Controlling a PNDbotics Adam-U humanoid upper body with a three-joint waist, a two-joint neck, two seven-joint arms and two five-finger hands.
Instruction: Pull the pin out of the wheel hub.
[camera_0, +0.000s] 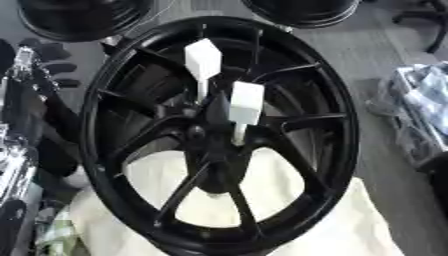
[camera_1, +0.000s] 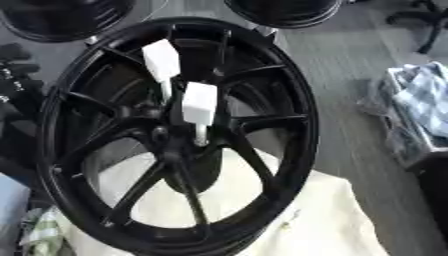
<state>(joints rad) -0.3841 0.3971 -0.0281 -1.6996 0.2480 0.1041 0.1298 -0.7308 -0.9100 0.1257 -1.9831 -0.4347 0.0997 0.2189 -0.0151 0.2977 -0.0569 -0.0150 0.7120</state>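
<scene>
Left eye view shows a large black wheel hub (camera_0: 219, 135) standing tilted on a cream cloth (camera_0: 350, 230), its spokes running in to a dark centre. Two white pins stick out of that centre toward the camera: the far pin (camera_0: 203, 62), whose block-shaped head sits higher and further left, and the near pin (camera_0: 246, 104), lower and a little to the right, its thin shank entering the hub just beside the middle. Both look seated, so by my reading the pull has not yet begun and the step in hand is the approach. A dark arm-like shape (camera_0: 35, 115) lies along the left edge, partly behind the rim, with what may be dark fingers in the right eye view at the far left; I cannot tell whether that hand is apart or together, and no right hand shows in either view. The next move calls for a hand to come in over the spokes, close thumb and fingers on one white head, and draw it straight out along its shank, away from the hub face. The two heads stand close, nearly overlapping, so closing on one risks knocking the other. Around it are two more black wheels (camera_0: 83, 17) at the far edge, a bundle of blue-and-white cloth (camera_1: 420, 95) at the right, and grey floor (camera_0: 385, 50).
</scene>
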